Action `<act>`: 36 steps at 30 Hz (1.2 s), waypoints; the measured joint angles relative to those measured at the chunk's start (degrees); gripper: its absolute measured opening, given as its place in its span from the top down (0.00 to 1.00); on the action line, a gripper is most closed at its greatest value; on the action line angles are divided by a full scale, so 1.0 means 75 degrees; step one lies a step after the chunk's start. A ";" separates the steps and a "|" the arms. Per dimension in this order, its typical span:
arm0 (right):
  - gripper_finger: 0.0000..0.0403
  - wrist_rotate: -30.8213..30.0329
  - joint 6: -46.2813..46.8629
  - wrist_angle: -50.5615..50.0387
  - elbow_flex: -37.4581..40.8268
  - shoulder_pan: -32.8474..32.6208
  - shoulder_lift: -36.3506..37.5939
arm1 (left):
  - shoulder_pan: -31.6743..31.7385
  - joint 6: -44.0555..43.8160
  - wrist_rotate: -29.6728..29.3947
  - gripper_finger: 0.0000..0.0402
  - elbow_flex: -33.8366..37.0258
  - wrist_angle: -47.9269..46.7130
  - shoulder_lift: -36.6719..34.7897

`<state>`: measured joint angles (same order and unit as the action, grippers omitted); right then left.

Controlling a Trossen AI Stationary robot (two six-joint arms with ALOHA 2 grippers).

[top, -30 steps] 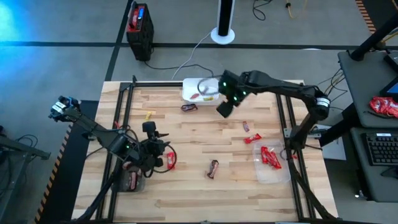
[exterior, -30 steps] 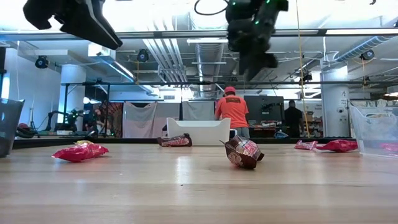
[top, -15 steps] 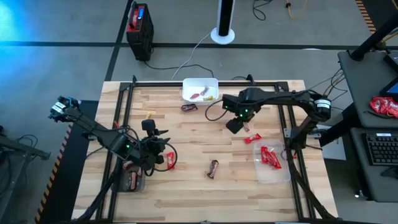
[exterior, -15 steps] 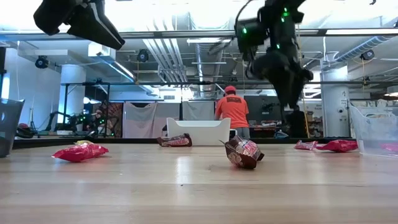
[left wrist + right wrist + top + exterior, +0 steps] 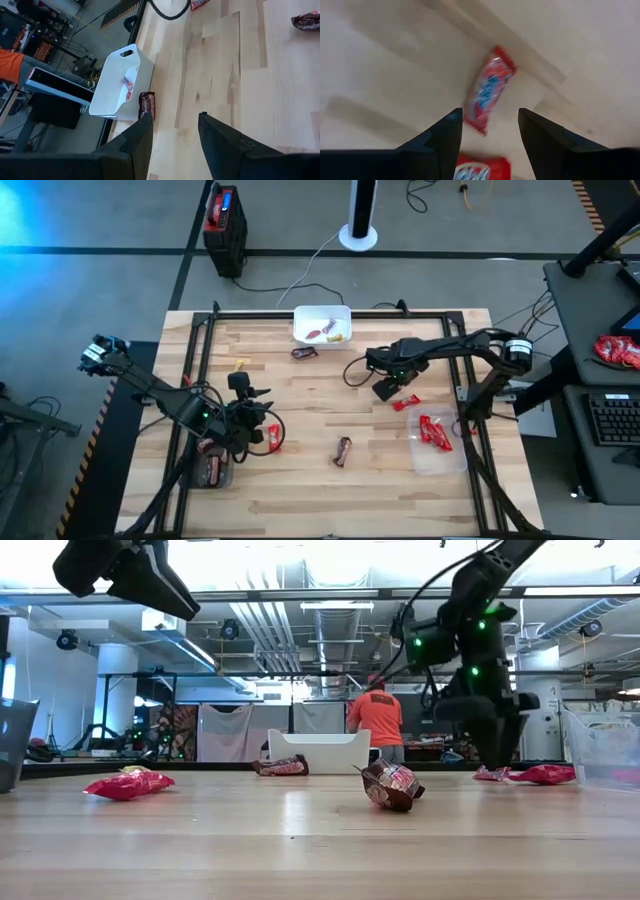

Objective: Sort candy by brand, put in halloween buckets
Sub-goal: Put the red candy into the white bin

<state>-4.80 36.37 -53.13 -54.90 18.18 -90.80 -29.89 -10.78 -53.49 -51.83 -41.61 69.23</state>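
While the right end effector (image 5: 489,131) hangs open over a red candy (image 5: 487,93), we see the left end effector (image 5: 175,131) open, empty, at the counter's (image 5: 300,480) eight o'clock.

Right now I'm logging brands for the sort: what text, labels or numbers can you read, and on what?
None can be read.
Red candy ahead of the open right gripper: white and blue print, blurred.
Brown candy beside the white bin: lettering too small.
Mid-table brown candy: crumpled, illegible.

Bright overhead light; ceiling glare in low view; right wrist view motion-blurred; blue cast top-left.
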 joint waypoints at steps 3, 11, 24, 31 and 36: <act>0.54 -0.0035 -0.0084 0.0522 0.0257 0.0140 -0.0003 | 0.0000 -0.0027 0.0000 0.65 0.0000 0.0008 0.0000; 0.66 0.0395 -0.0235 0.1356 0.0527 0.0265 -0.0015 | 0.0000 -0.0030 0.0000 0.65 0.0000 0.0143 0.0000; 0.93 0.0504 -0.0437 0.1369 0.0385 0.0262 0.0006 | 0.0000 -0.0030 0.0003 0.65 0.0000 0.0262 0.0000; 0.93 0.0461 -0.0640 0.1637 -0.0166 0.0074 0.0044 | -0.0003 -0.0062 0.0003 0.65 0.0000 0.0287 0.0000; 0.93 0.0456 -0.0872 0.2616 -0.0464 -0.0187 0.0044 | -0.0003 -0.0174 0.0005 0.65 0.0000 0.0290 0.0000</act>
<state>-1.38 29.84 -33.51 -58.38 16.77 -90.48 -29.91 -12.08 -53.46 -51.83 -39.44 69.23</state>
